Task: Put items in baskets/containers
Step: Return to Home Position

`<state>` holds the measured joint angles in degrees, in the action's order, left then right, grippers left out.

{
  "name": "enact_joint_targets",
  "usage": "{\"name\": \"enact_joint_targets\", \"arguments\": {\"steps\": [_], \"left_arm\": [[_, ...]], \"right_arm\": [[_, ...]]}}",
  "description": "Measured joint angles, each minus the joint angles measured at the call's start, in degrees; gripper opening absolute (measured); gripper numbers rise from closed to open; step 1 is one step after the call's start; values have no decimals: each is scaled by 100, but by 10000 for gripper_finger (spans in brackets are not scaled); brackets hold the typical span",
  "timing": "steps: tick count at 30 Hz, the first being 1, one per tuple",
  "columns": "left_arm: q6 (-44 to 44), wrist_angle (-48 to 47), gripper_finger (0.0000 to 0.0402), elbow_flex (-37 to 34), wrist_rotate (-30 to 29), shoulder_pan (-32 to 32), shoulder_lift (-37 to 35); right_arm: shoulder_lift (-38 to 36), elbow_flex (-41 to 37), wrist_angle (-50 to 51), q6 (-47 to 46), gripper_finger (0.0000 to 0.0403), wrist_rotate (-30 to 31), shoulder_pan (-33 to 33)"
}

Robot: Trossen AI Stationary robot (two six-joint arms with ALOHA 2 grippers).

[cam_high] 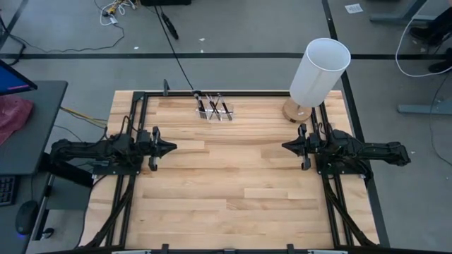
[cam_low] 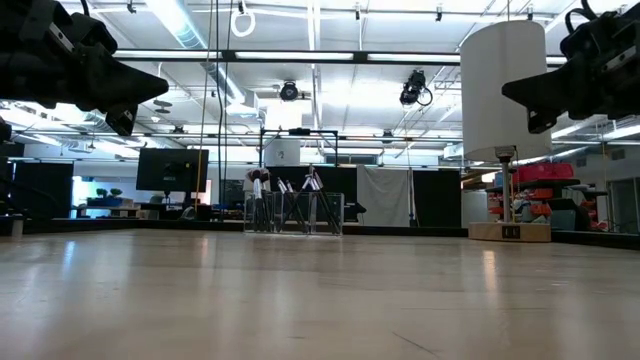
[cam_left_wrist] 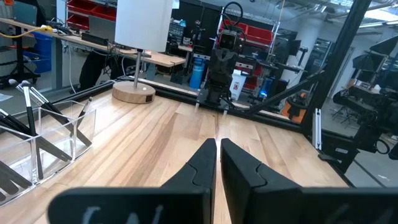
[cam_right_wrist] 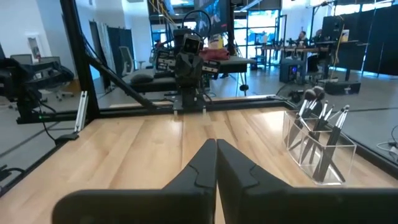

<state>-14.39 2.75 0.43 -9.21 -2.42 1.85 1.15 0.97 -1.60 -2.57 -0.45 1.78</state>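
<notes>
L tool [cam_high: 171, 147], R tool [cam_high: 284, 146], brushes [cam_right_wrist: 320, 124] in organiser [cam_right_wrist: 346, 159]

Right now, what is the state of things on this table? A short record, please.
brushes: standing in the organiser, at the far edge of the table
loose brushes on table: none visible
left fingers: shut, empty, over the left side
right fingers: shut, empty, over the right side
lamp: far right corner

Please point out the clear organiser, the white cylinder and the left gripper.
clear organiser [cam_left_wrist: 83, 124], left wrist view, on its end wall.
white cylinder [cam_high: 318, 77], high view, on its side.
left gripper [cam_high: 172, 147], high view, between its shut fingers.
</notes>
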Motion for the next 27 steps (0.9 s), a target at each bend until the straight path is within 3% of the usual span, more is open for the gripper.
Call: {"name": "enact_joint_targets", "arguments": {"steps": [20, 27], "left_arm": [[39, -5, 26, 0, 10, -1, 0], [1207, -158, 26, 2, 606, 164, -175]], "right_arm": [[0, 0, -1, 4, 13, -1, 0], [2, 0, -3, 7, 13, 1, 0]]}}
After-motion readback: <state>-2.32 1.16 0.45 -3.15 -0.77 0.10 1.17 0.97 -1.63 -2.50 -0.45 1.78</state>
